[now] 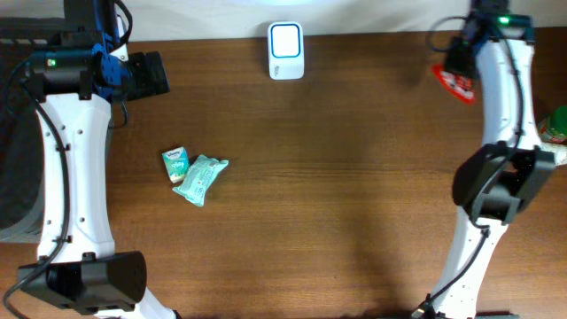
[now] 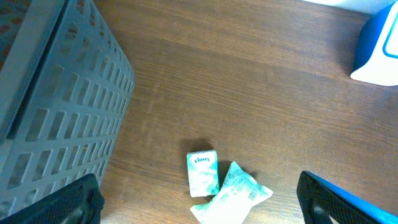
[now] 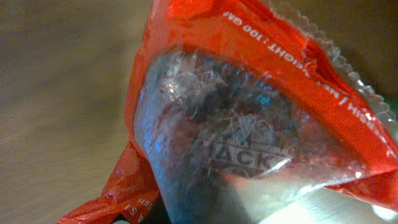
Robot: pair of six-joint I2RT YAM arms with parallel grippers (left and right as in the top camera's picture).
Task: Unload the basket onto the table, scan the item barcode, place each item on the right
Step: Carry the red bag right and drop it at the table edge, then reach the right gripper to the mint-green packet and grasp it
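Red crinkly plastic packet (image 3: 249,124), right of white-blue scanner (image 1: 285,50): seemed light, limp, slippery; sealed edge suited gripping. Right gripper (image 1: 462,60) pinched it; left gripper (image 1: 164,73) gaped.

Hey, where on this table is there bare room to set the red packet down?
Widest bare stretch: the middle of the table, from the wipes pack across to the right arm. Also free: the wood between the scanner and the red packet. Crowded: around the Kleenex pack and wipes, and the right edge by the green item.
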